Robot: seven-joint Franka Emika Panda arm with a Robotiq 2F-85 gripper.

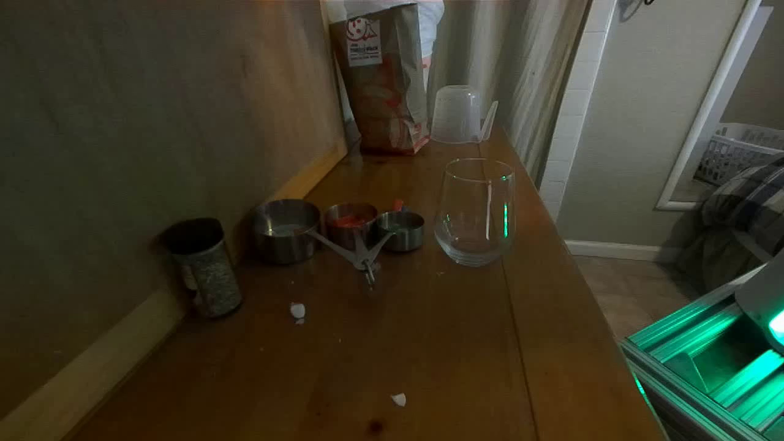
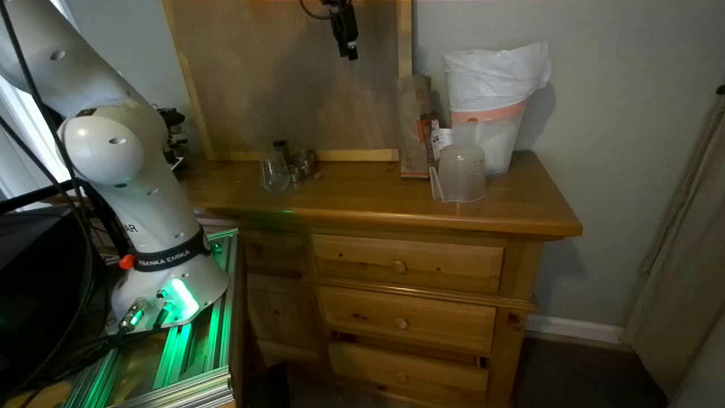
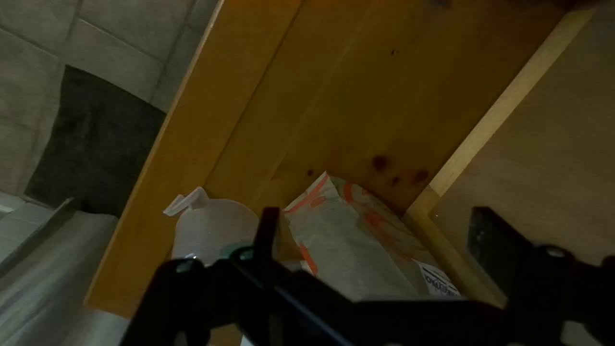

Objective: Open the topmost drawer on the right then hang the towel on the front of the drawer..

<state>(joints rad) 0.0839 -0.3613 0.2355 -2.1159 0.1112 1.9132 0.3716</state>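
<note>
The topmost drawer (image 2: 362,263) is a mid-brown wooden front with a round knob (image 2: 399,266), just under the countertop in an exterior view. It looks shut. My gripper (image 2: 348,54) hangs high above the countertop, in front of the wooden board and well apart from the drawer. In the wrist view the gripper (image 3: 375,214) has its fingers wide apart with nothing between them, above a paper bag. No towel that I can make out shows in any view.
The countertop (image 2: 362,198) bears a paper bag (image 2: 414,130), a clear plastic jug (image 2: 461,173), a lined white bin (image 2: 490,136), a stemless glass (image 1: 474,214), metal measuring cups (image 1: 286,233) and a dark jar (image 1: 208,269). The lowest drawer (image 2: 408,374) has a dark gap above it.
</note>
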